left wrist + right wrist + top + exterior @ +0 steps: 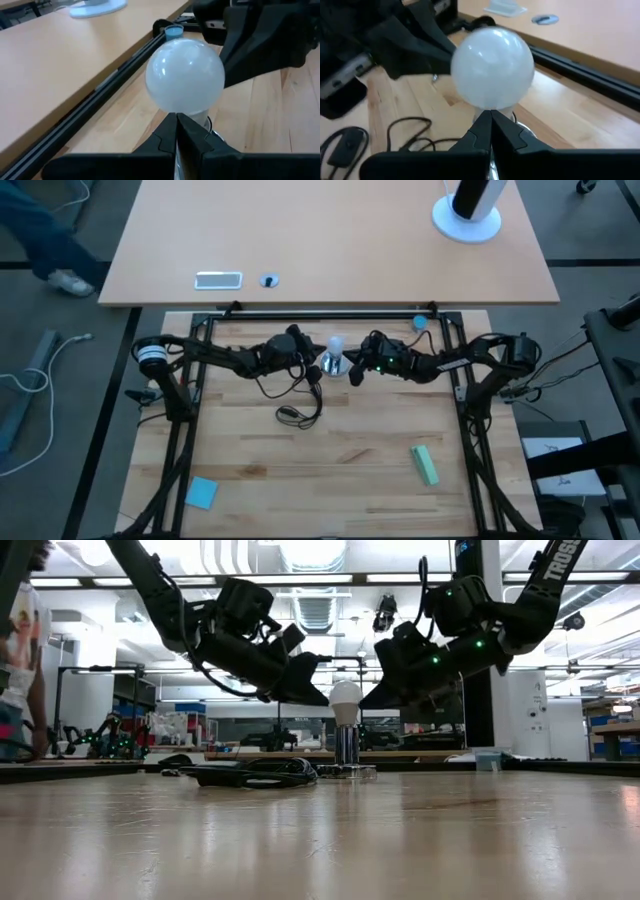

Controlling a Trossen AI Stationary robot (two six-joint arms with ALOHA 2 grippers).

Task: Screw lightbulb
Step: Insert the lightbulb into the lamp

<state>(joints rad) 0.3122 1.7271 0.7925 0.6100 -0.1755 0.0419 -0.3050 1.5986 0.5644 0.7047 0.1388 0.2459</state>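
The frosted white lightbulb [345,698] stands upright with its base in the round silver socket [346,747], which rests on the wooden table near its far edge. My left gripper [325,700], shut, comes from the table's left, its tips at the bulb's lower left side. From the right comes my right gripper [363,705], also shut, with its tips at the bulb's lower right side. In the left wrist view the shut tips [176,117] sit just under the bulb's globe [185,75]. The right wrist view shows the same [491,114]. My left gripper's shut fingertips [170,125] stand against the bulb's narrowing neck [192,116], slanting down from the table's left; whether they touch it I cannot tell. My right gripper's shut fingertips [496,122] stand at the neck [485,110] from the right in the same way; whether they touch it I cannot tell.
The socket's black cord with its switch [298,408] lies coiled in front of the socket. A small blue cap [419,322] sits at the far right. A green block [425,465] and a blue square [201,492] lie nearer the front edge.
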